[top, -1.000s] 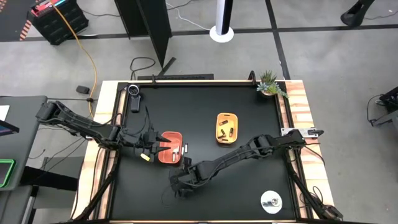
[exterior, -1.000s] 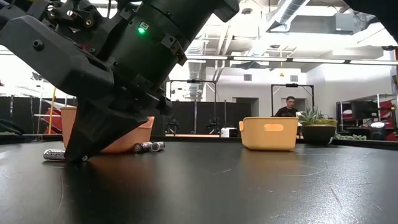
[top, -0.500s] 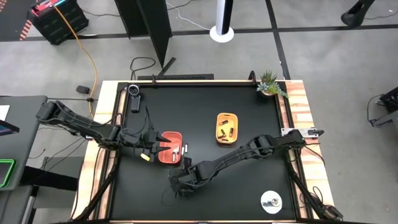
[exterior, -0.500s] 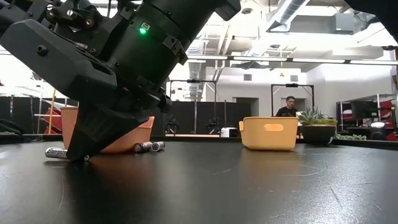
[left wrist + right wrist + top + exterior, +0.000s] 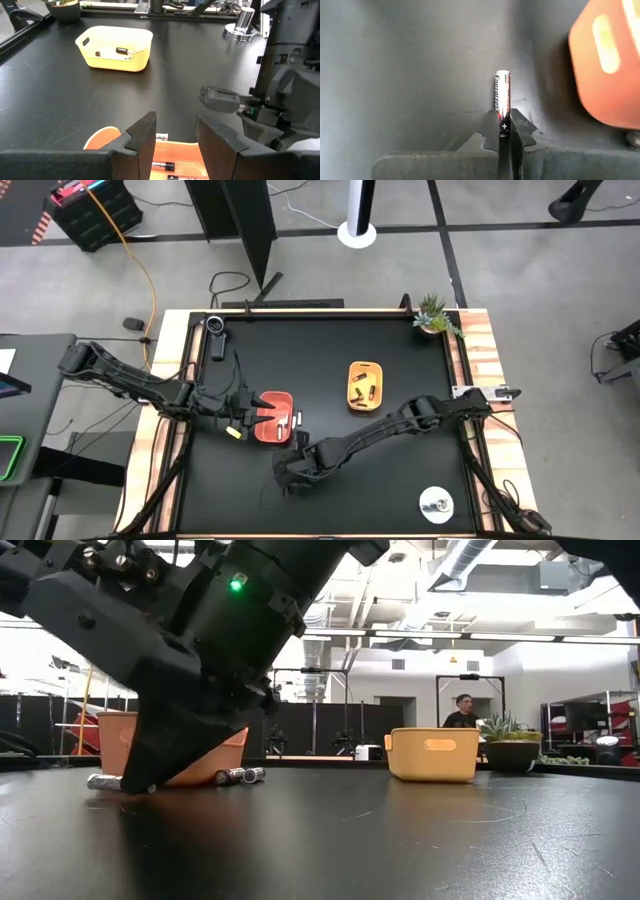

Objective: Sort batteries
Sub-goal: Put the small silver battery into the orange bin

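Both arms are made of dark, almost black, angular segments with a matte surface, the left arm carrying a small yellow mark near its wrist and the right arm showing a small green light and several round screw heads.

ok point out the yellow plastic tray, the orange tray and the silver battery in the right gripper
yellow plastic tray [image 5: 131,61], left wrist view, on its front wall
orange tray [image 5: 215,760], low view, on its side wall
silver battery [image 5: 502,95], right wrist view, on its labelled body
right gripper [image 5: 503,131], right wrist view, between its fingertips
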